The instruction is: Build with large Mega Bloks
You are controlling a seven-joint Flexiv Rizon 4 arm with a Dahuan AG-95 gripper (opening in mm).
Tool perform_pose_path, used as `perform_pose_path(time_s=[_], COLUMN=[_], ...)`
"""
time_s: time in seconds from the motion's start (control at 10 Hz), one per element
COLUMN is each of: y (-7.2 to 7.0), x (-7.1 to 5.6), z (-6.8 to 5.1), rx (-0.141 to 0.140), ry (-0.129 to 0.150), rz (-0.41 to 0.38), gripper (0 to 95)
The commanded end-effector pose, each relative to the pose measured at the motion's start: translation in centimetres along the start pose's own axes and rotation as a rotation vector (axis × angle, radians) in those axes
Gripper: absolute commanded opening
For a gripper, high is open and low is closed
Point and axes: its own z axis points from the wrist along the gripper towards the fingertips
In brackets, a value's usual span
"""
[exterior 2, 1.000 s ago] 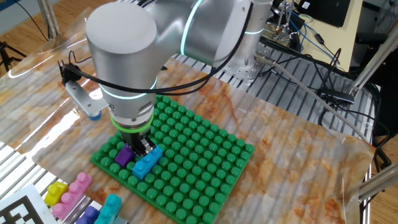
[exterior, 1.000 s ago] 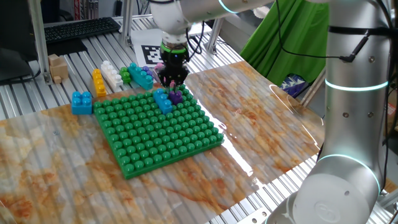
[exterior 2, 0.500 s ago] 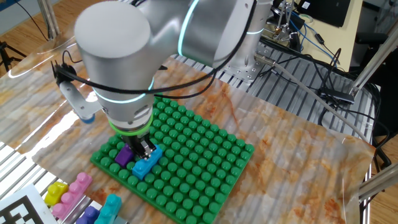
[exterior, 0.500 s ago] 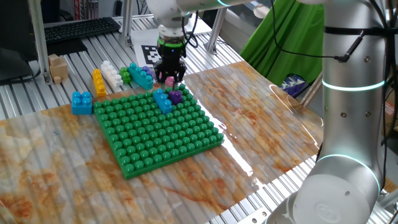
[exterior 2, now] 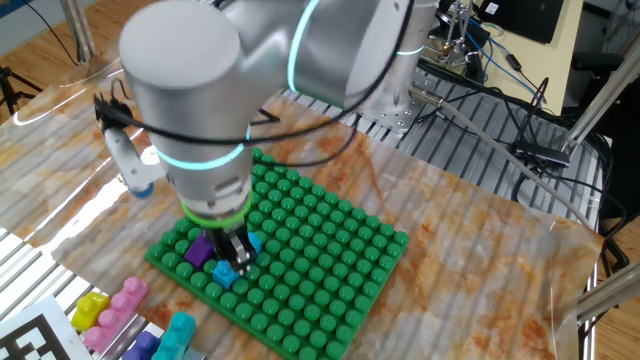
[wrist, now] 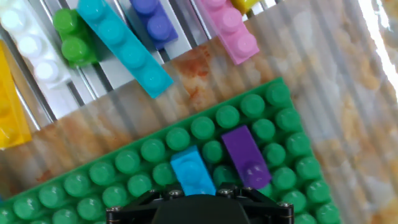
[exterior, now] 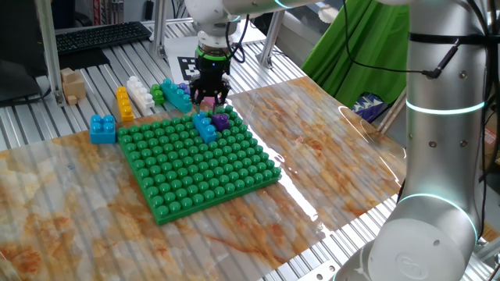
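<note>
Although two bricks already sit on the green baseplate (exterior: 195,160), a blue brick (wrist: 192,172) and a purple brick (wrist: 244,155) side by side near its far corner, the spare bricks lie loose beyond that same corner. The gripper (exterior: 209,97) hangs over this edge of the baseplate, pointing down. No brick can be seen between its jaws; they stand partly open, with a gap between the fingers, though the hand view shows them only along its bottom edge.

The step in hand looks like going for the next brick. To do it well, the arm should clear the studs of the seated bricks before moving sideways, settle square over one loose brick, and close across its narrow sides so that it hangs level for pressing down.

The hand view lays out the choice best: beyond the baseplate's edge lie a pink brick (wrist: 229,28), a dark blue brick (wrist: 155,22), a long teal brick (wrist: 126,46), a green brick (wrist: 73,38), a white brick (wrist: 34,53) and a yellow brick (wrist: 12,109). One fixed view adds a light blue block (exterior: 102,128) by the baseplate's left corner, outside the hand view. The other fixed view hides much behind the arm's big joint.
</note>
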Motion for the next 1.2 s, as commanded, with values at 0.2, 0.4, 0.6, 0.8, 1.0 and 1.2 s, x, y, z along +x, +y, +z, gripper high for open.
perform_pose_path(time_s=[0.2,0.4,0.6,0.8,1.0,1.2], y=[1.7,3.0,3.3,3.4,3.3,3.3], x=[0.6,1.0,0.8,0.7,0.7,0.7], z=[0.0,0.3,0.7,0.8,0.8,0.8], rx=[-0.007,-0.016,-0.041,-0.039,-0.021,0.034], ry=[-0.002,-0.007,-0.004,-0.004,0.007,0.030], rz=[0.041,0.060,0.056,0.035,-0.019,-0.063], gripper=[38.0,38.0,38.0,38.0,19.0,0.0])
